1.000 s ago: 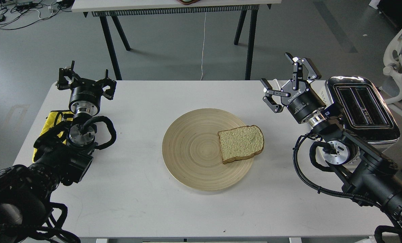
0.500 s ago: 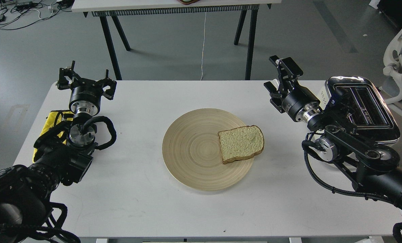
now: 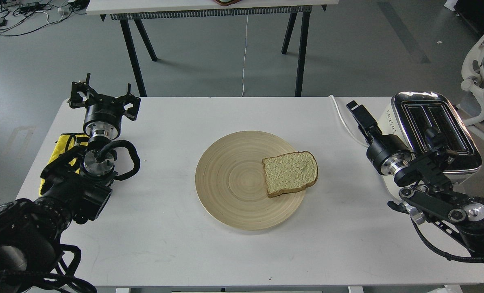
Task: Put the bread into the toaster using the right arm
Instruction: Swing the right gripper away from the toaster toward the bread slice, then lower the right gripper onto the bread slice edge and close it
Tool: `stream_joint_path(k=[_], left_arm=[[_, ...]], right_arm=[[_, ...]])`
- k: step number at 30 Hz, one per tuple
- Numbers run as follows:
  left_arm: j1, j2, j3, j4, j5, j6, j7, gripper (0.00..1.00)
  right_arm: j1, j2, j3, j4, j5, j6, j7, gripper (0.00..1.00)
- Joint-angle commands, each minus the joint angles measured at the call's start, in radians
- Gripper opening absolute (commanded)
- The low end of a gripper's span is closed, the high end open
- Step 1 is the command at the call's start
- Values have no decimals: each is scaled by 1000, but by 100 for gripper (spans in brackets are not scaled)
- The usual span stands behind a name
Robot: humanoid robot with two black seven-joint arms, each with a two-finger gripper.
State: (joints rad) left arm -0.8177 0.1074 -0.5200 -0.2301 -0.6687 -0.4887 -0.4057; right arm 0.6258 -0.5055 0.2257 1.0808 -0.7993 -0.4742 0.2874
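The bread (image 3: 291, 173), a pale slice with a brown crust, lies flat on the right side of a round wooden plate (image 3: 234, 179) at the table's middle. The cream and chrome toaster (image 3: 433, 130) stands at the far right with both slots empty. My right gripper (image 3: 360, 116) hovers empty just left of the toaster, to the right of and behind the bread. It is turned edge-on, so its fingers cannot be told apart. My left gripper (image 3: 102, 95) is open and empty at the table's far left.
The toaster's white cord (image 3: 345, 121) runs across the table behind my right gripper. A yellow cloth (image 3: 63, 142) lies under my left arm. A second table's black legs (image 3: 134, 49) stand behind, and a white chair (image 3: 480, 77) stands to the right.
My right gripper has rolled from wide open and face-on to edge-on. It has dropped and moved right, closer to the toaster. The bread and my left arm have not moved.
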Motion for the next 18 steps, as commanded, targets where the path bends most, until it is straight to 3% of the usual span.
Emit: stream_joint_path(k=[1,9,18], left_arm=[[0,0,0,0,0,0,1,100],[0,0,0,0,0,0,1,100],[0,0,0,0,0,0,1,100]], right_arm=[[-37,34,-25,-2,0,-14,1,99],[-71,117,-80,-7,-1,-14,-1,97],[-72,151,-126,-7,-3,-14,-4,69]])
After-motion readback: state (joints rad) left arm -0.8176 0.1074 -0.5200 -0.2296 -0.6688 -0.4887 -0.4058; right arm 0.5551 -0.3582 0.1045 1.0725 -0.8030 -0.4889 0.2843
